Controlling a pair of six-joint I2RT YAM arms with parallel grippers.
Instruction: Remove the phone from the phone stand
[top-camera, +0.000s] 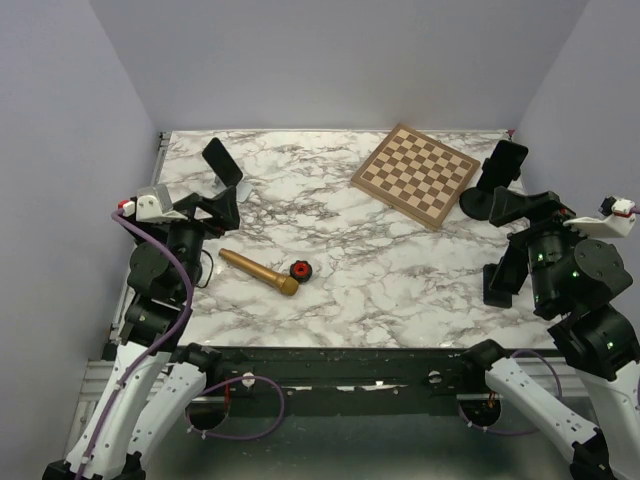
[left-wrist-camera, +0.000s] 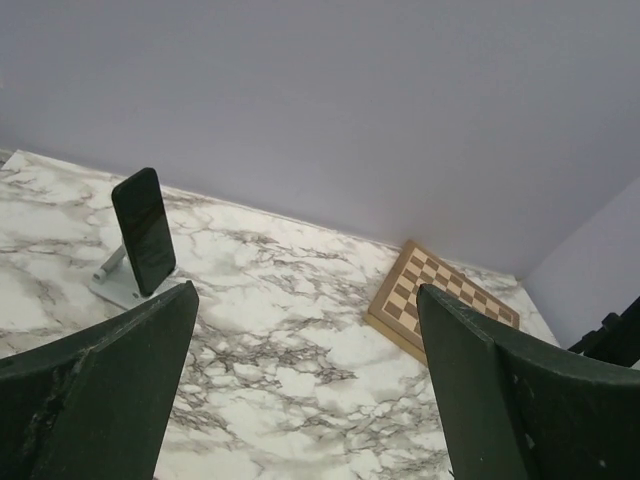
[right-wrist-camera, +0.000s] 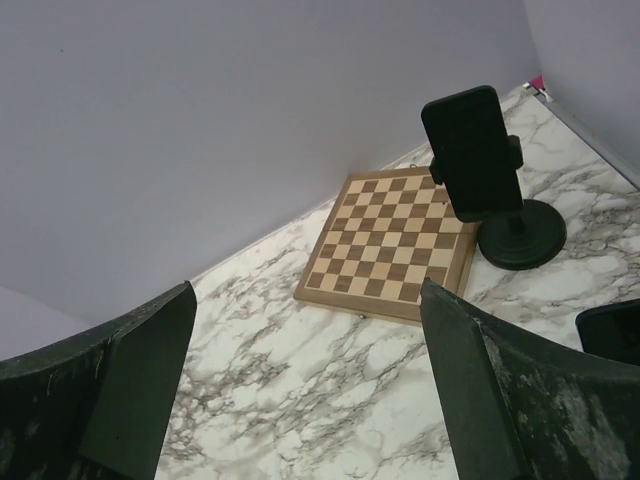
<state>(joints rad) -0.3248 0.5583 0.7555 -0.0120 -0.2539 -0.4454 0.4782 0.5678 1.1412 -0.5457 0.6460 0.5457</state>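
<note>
So, the left jaws are spread wide with nothing between them, raised off the marble counter (top-camera: 380, 280). A black phone (left-wrist-camera: 144, 230) leans tilted back on a grey stand (left-wrist-camera: 112, 285), ahead and to the left of the left jaws and well apart from them. The right jaws are also wide open and hold nothing. A second phone (right-wrist-camera: 473, 150) sits upright, clamped in a black round-base stand (right-wrist-camera: 522, 235), ahead and to the right of the right jaws, also well apart. A wooden chessboard (right-wrist-camera: 395, 245) lies flat ahead of the right jaws with its corner just beside that stand's base. It lies far ahead and to the right of the left jaws. A wooden pestle-like stick (top-camera: 258, 271) lies on the counter to the right of the left jaws. A small red-and-black knob (top-camera: 300, 270) lies just beside its thicker end. Both phones are on their stands.
</note>
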